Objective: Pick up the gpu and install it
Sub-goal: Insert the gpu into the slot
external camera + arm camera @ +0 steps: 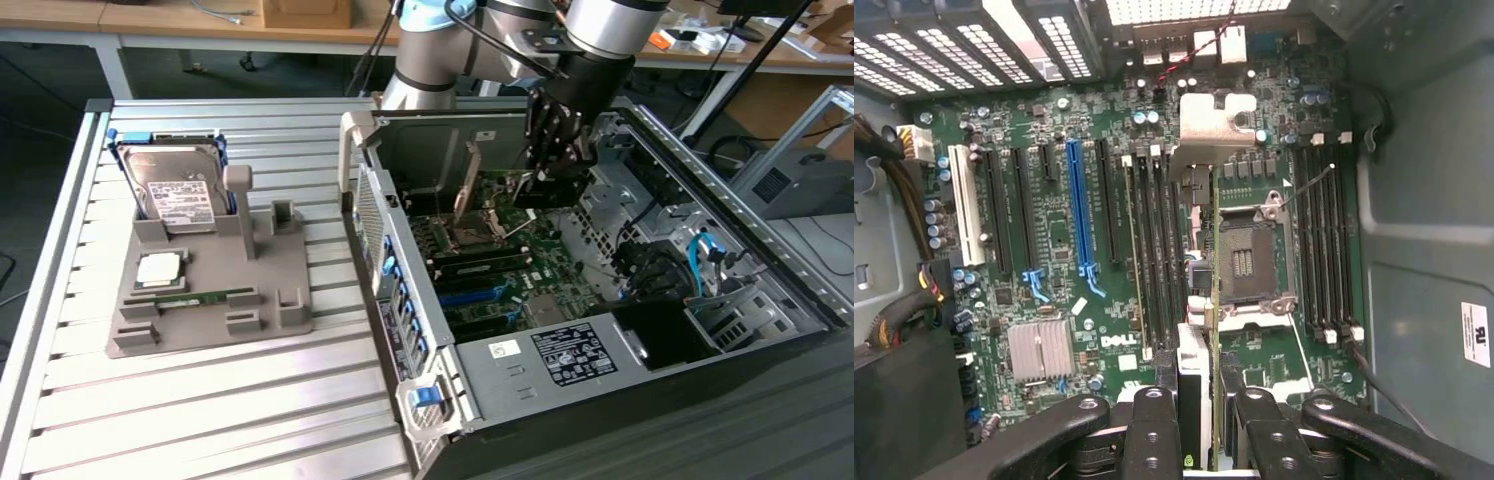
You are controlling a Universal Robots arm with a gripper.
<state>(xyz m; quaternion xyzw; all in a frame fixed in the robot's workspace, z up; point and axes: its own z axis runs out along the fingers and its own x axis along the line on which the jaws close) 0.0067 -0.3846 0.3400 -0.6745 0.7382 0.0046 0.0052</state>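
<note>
Gripper (554, 165) lowered into open PC case (747, 250), above motherboard (501, 265). Fingers (1154, 430) clamped on gpu (1214, 300), held edge-on as a thin strip between the pads. In wrist view, gpu hanging over the board beside the open CPU socket (1244, 260), between the socket and the black memory slots (1154, 250); whether its lower edge touches the board cannot be told. Blue slot (1080, 215) vacant, well apart from gpu. Heatsink (1039, 348) near the board's edge by the gripper.

On bench (200, 400), at the exterior view's left of the case: grey fixture tray (280, 315) carrying hard drive (174, 190) upright at its far end, CPU (158, 267) flat at mid-tray, RAM stick (194, 298) lying near the front
</note>
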